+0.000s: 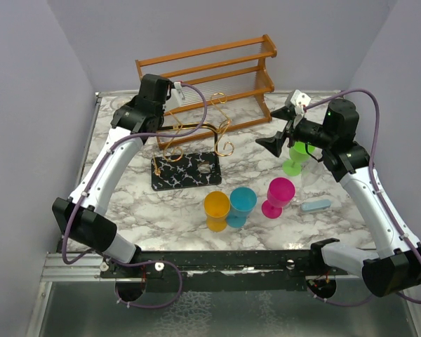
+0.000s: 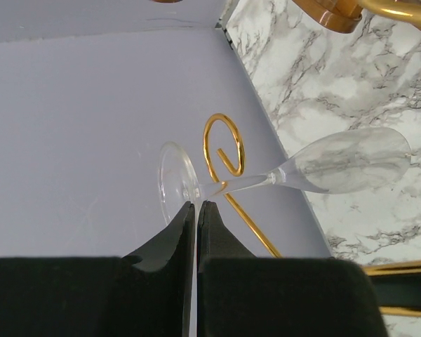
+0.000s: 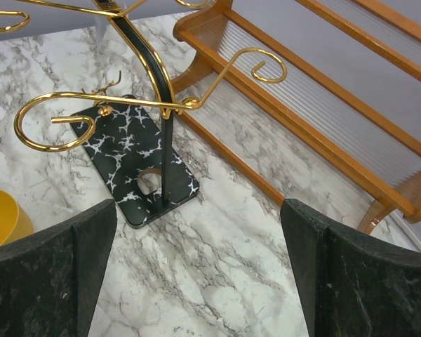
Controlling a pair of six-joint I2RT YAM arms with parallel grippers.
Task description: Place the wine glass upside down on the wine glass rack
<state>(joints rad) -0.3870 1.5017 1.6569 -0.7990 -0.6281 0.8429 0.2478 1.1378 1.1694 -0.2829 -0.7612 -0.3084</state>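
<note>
A clear wine glass [image 2: 351, 161] lies sideways in the left wrist view. Its stem crosses a gold scroll of the wine glass rack [image 2: 223, 151], with the foot on one side and the bowl on the other. My left gripper [image 2: 196, 205] is shut, its tips pinching the rim of the glass's foot. From above, the rack [image 1: 196, 130] rises from its black white-veined base [image 1: 186, 170] at the table's middle left. My right gripper [image 1: 275, 144] hovers to the right of the rack, open and empty. Its wrist view shows its fingertips [image 3: 198, 207] wide apart over bare marble, with the rack base [image 3: 126, 161] ahead.
An orange-brown wooden shelf [image 1: 217, 70] stands against the back wall behind the rack. An orange cup [image 1: 216, 209], a blue cup [image 1: 242, 203] and a pink goblet [image 1: 279, 195] stand near the front. A green goblet [image 1: 295, 161] stands under the right arm, and a light blue block [image 1: 316, 205] lies nearby.
</note>
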